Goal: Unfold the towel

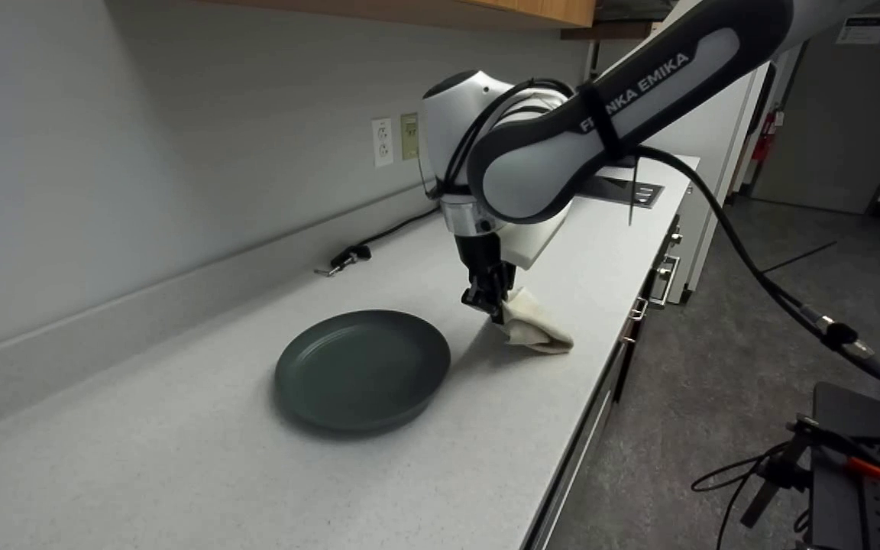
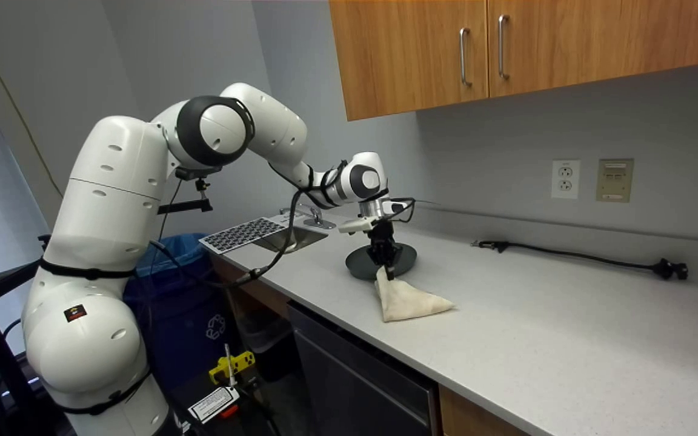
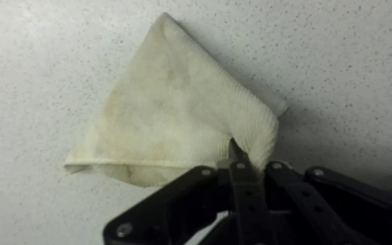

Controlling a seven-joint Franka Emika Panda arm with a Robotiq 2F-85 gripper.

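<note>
The cream towel [image 2: 412, 301] lies folded over into a rough triangle on the counter, with one corner drawn up to my gripper [image 2: 389, 272]. In the wrist view, faint brownish stains mark the towel [image 3: 168, 98], and a looser layer shows beneath its lower edge. Ribbed cloth bunches between the jaws there, and one dark finger [image 3: 237, 151] presses against it; the other fingertip is hidden behind the bunched fabric. In an exterior view, the gripper [image 1: 496, 312] points down and pinches a corner of the towel [image 1: 532, 328], whose rest drapes onto the counter.
A round dark green plate [image 1: 363, 370] sits on the counter close to the gripper. A black cable with a metal end [image 1: 347, 260] lies along the wall. The counter's front edge [image 1: 579, 443] runs near the towel. A sink [image 2: 291, 239] and wooden cabinets [image 2: 476, 54] are also in view.
</note>
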